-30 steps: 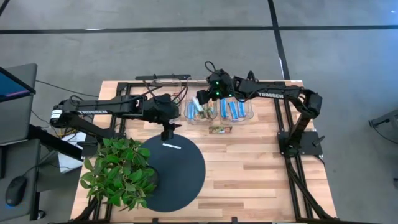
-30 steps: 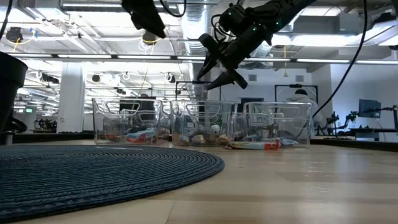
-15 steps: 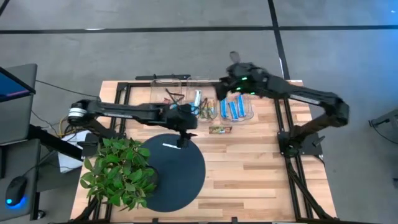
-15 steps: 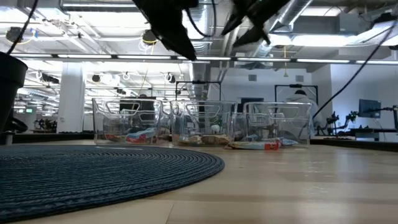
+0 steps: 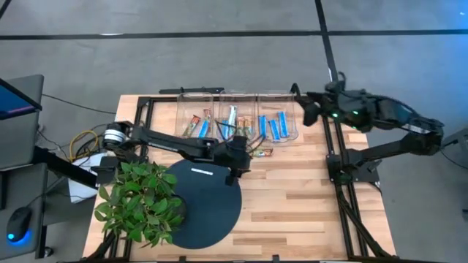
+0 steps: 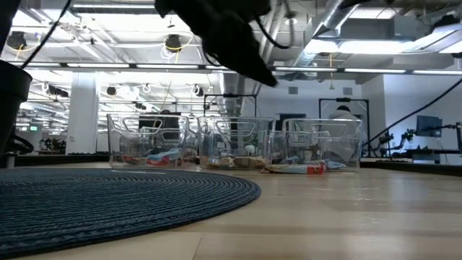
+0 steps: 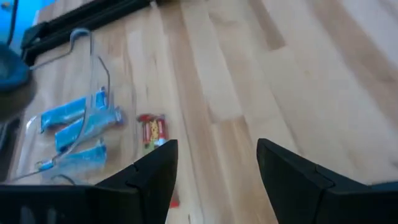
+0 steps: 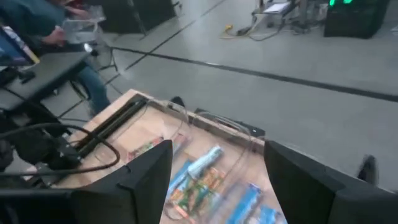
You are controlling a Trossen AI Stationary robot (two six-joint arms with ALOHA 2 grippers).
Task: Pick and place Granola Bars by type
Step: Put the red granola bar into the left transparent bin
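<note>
The wooden tabletop (image 5: 292,197) carries a round dark mat (image 5: 208,212) and a leafy potted plant (image 5: 139,201). Along its far edge stand three clear bins (image 5: 238,126) side by side. The left bin (image 5: 196,124) holds red-brown bars (image 5: 194,128), the middle bin (image 5: 238,124) a mix of green-tan and silvery bars (image 5: 232,120), and the right bin (image 5: 278,126) blue bars (image 5: 276,128). One red-and-green bar (image 7: 151,129) lies loose on the tabletop just in front of the bins. The left gripper (image 7: 214,165) hangs spread and empty near that bar. The right gripper (image 8: 217,168), released and empty, is raised off the tabletop's right edge.
</note>
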